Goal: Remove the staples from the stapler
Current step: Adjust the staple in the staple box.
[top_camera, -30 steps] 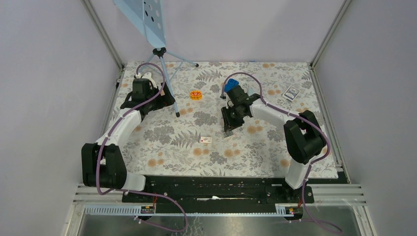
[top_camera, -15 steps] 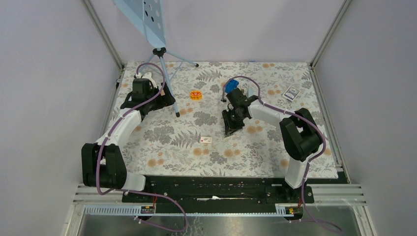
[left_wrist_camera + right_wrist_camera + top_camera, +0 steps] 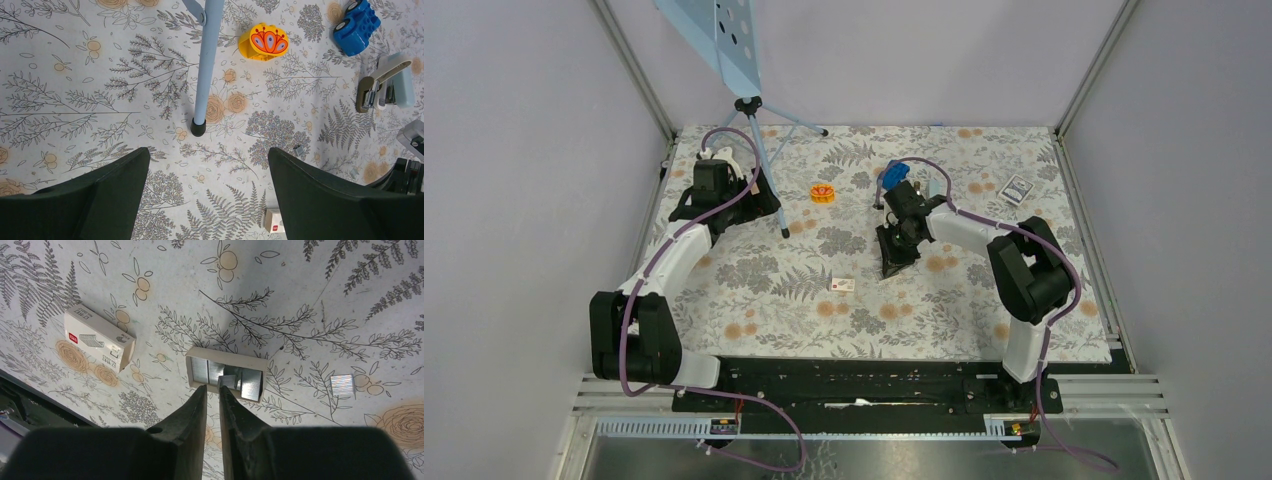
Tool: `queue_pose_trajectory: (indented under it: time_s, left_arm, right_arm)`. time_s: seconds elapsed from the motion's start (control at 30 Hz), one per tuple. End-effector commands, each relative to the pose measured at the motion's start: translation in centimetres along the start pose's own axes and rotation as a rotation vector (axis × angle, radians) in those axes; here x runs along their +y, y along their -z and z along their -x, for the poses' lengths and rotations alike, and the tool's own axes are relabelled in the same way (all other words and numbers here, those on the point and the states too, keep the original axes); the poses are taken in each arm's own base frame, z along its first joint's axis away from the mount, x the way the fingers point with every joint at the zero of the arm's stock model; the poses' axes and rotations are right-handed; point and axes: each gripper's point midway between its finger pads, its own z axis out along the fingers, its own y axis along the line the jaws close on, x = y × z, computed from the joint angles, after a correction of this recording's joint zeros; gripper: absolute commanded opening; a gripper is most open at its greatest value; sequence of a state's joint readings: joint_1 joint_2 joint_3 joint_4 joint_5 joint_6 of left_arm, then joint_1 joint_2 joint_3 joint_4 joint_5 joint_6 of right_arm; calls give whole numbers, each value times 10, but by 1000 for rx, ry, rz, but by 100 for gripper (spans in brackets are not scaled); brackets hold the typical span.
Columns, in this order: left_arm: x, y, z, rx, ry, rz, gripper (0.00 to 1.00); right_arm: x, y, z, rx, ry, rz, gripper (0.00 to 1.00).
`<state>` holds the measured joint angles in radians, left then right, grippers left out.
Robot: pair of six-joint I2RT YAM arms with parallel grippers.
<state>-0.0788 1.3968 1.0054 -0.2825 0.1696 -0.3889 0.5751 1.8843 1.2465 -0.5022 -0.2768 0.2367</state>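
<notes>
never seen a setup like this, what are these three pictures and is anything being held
Two robot arms are bolted at the near edge of a flowery table. One picture looks down from above; the other two come from cameras on each wrist. The left gripper is wide open and empty, hovering near a tripod leg. The right gripper has its fingers nearly together just over a small open tray of staples; whether they pinch anything cannot be told. Also on the table: a loose strip of staples, a closed staple box, a stapler, a yellow toy and a blue toy block.
</notes>
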Motion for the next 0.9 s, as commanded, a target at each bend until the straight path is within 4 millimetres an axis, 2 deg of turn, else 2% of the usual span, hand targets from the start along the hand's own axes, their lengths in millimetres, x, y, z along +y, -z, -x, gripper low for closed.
queue_pose_trajectory:
  time_s: [0.0,0.4,0.7,0.87]
  left_arm:
    - [-5,-1,10,-39,-21,-27,93]
    - [-6,-1,10,-38,-20,-30,92]
    - [-7,-1,10,-34,-18,-37,92]
    - [-8,0,10,-37,-19,-39,91]
  right_arm:
    - [3,0,5,-9,-8,24,21]
    - [3,1,7,-10,-8,26,8]
    - [15,26,22,-64,8,42,5]
    - [16,31,24,-74,9,40,5]
